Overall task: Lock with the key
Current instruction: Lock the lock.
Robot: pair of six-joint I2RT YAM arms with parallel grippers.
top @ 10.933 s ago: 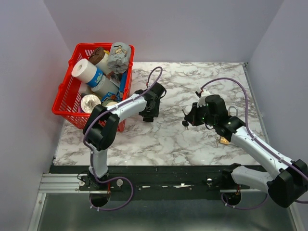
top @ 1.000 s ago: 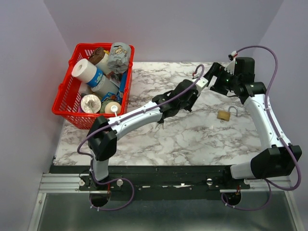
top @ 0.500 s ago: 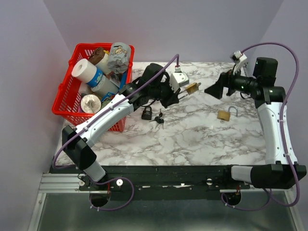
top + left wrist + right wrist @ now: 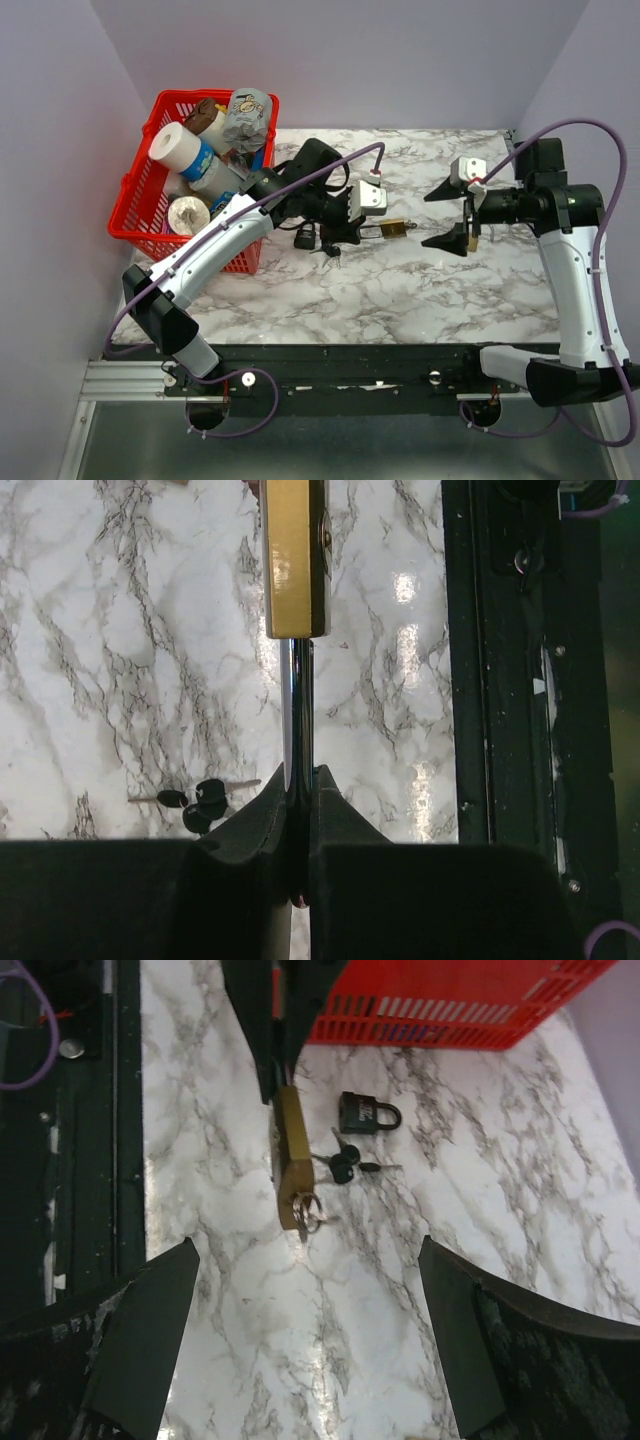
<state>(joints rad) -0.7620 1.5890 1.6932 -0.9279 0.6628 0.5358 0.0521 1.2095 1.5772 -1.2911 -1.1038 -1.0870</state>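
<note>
1. Since the previous frame, the brass lock (image 4: 396,229) has been moved toward the middle of the table (image 4: 400,300), and the right gripper (image 4: 425,220) has been swung in to face it.
2. The right gripper is spread wide, with nothing between its fingers. It is set near the lock's body end but apart from it.
3. The brass lock is pinched by its shackle in the left gripper (image 4: 299,775), whose jaws are narrowed onto the steel. The lock is held level above the table, body pointing at the right gripper.
4. A metal ring (image 4: 308,1210) is seen at the body's free end. Whether a key is seated there cannot be told.
5. Black-headed keys (image 4: 330,250) are laid on the table below the left gripper, with a black lock (image 4: 305,237) just beside them, farther back.
6. A red basket (image 4: 135,180), filled with goods, is placed at the far left.
</note>
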